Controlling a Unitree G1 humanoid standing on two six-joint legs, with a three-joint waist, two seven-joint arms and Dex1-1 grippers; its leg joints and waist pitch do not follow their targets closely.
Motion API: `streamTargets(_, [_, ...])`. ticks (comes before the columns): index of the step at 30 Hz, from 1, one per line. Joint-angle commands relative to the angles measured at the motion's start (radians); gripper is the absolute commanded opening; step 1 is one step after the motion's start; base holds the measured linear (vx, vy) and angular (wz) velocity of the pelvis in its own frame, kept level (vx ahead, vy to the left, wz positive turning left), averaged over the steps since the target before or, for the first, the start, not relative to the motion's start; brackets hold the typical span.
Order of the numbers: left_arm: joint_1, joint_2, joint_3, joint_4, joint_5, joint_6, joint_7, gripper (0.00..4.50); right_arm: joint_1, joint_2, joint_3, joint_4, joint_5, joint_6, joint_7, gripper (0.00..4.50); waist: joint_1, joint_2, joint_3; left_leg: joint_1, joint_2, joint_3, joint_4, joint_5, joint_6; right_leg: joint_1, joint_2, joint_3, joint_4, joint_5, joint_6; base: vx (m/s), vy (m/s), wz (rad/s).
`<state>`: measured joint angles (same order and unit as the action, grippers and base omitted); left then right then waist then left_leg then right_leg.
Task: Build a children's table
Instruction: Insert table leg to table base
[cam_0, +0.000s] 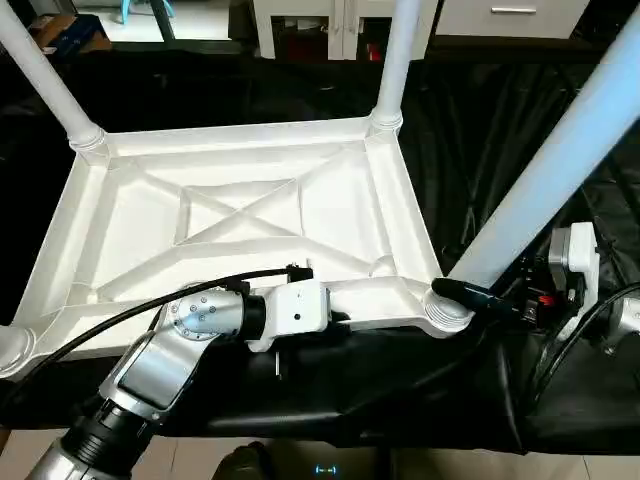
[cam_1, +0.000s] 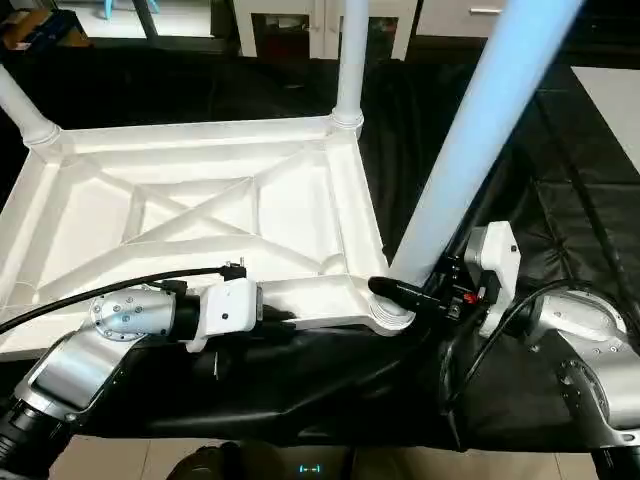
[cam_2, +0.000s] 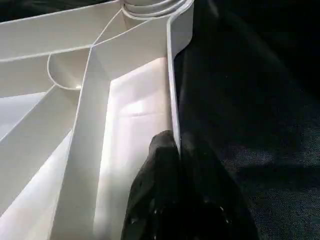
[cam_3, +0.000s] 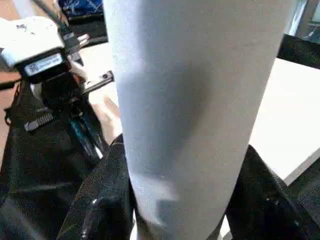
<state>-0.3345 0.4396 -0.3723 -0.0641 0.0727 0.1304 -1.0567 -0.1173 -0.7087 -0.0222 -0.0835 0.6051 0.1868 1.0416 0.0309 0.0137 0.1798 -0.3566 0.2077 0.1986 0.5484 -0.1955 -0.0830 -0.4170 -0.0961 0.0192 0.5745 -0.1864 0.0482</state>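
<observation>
- The tabletop lies upside down on the black-draped desk, ribbed underside facing up.
- Two legs already stand in the far corner sockets: the far left leg and the far right leg.
- Our right gripper has its jaws closed around the lower end of a third leg, one black finger on each side of the tube, just above the near right socket.
- This leg tilts away from upright, leaning toward our right; we judge that it is not yet fully seated.
- Our left gripper has its jaws closed narrow on the near rim of the tabletop, pinching the thin wall to steady the part.
- Step in hand: seat the third leg. We bring the tube upright first, so that its axis lines up with the socket, then press straight down.
- We keep the left grip firm on the rim; the tabletop can slide on the cloth under a side load.
- We avoid pushing while the tube is tilted, since it may jam at the socket mouth or lever the tabletop off the desk.
- The near left corner sits at the edge of the head views; we cannot tell whether its socket is filled.
</observation>
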Motion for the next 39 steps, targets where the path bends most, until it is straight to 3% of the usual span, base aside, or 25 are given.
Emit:
streamTargets(1, [0.024,-0.019,-0.026,0.037,-0.018,0.003,0.022,0.00,0.071,0.025,0.102,0.091,-0.010,0.149,0.017,1.84,-0.005,-0.020,-0.021,0.000,0.013,-0.004,-0.076,-0.289,0.053,0.011,-0.015,0.009,-0.086,-0.376,-0.182,0.000,0.000,0.00])
streamTargets(8, [0.026,-0.017,-0.023,0.035,-0.018,0.003,0.019,0.00,0.105,0.030,0.080,0.089,0.007,0.171,0.005,1.84,-0.002,-0.018,-0.024,-0.002,0.012,0.001,-0.075,-0.228,0.066,0.015,-0.011,0.006,-0.082,-0.276,-0.199,0.000,0.000,0.00])
streamTargets(9, [0.026,-0.017,-0.022,0.035,-0.019,0.003,0.019,0.00,0.114,0.033,0.076,0.087,0.008,0.176,0.003,1.84,0.000,-0.014,-0.024,0.001,0.013,0.002,-0.075,-0.232,0.065,0.014,-0.012,0.007,-0.082,-0.278,-0.201,0.000,0.000,0.00])
streamTargets(14, [0.025,-0.016,-0.022,0.037,-0.019,0.001,0.014,0.00,0.153,0.024,0.084,0.085,-0.038,0.144,0.006,1.84,0.003,-0.011,-0.025,0.003,0.013,0.002,-0.077,-0.221,0.062,0.018,-0.011,0.004,-0.081,-0.233,-0.210,0.000,0.000,0.00])
streamTargets(21, [0.024,-0.016,-0.021,0.037,-0.018,0.001,0.012,0.00,0.164,0.040,0.075,0.116,-0.101,0.057,-0.027,1.84,0.003,-0.012,-0.021,0.003,0.015,0.000,-0.085,-0.282,0.044,0.014,-0.013,0.005,-0.090,-0.306,-0.189,0.000,0.000,0.00])
streamTargets(27, [0.024,-0.015,-0.023,0.035,-0.020,0.004,0.012,0.00,0.185,0.027,0.128,0.124,-0.172,0.032,-0.022,1.84,0.000,-0.012,-0.015,0.005,0.016,-0.007,-0.094,-0.351,0.022,0.008,-0.015,0.007,-0.101,-0.408,-0.154,0.000,0.000,0.00])
streamTargets(39, [0.025,-0.013,-0.024,0.040,-0.019,0.002,0.013,0.00,0.207,0.048,0.208,0.132,-0.248,-0.015,-0.028,1.84,-0.004,-0.013,-0.017,0.005,0.017,-0.013,-0.101,-0.388,0.007,0.002,-0.014,0.007,-0.107,-0.433,-0.120,0.000,0.000,0.00])
